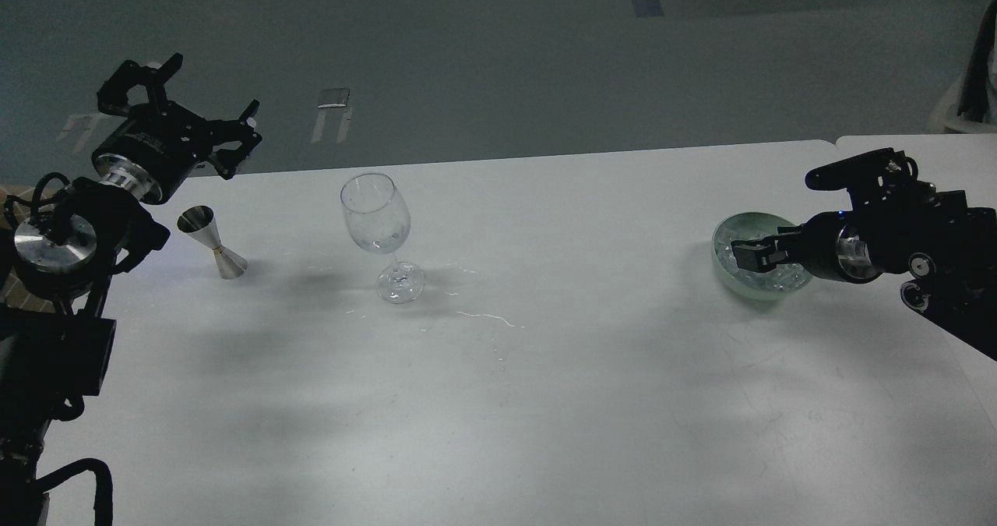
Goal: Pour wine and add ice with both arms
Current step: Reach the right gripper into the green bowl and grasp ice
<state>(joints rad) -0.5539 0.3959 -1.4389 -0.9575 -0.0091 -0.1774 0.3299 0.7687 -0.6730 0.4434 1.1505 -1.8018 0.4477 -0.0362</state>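
Note:
An empty clear wine glass (375, 216) stands upright on the white table (545, 401), left of centre. A silver jigger (212, 243) stands to its left. A pale green bowl (759, 293) at the right holds the ice (730, 239), several small clear cubes. My right gripper (779, 216) looks open, its lower finger (749, 256) down in the bowl among the ice and its upper finger (826, 174) above the far rim. The gripper hides part of the ice. My left gripper (212, 86) is open and empty, above and behind the jigger.
Thin wet streaks (484, 317) lie on the table just right of the glass's foot. The table's far edge runs just behind the glass. A second white surface (935, 148) adjoins at the far right. Grey floor lies beyond.

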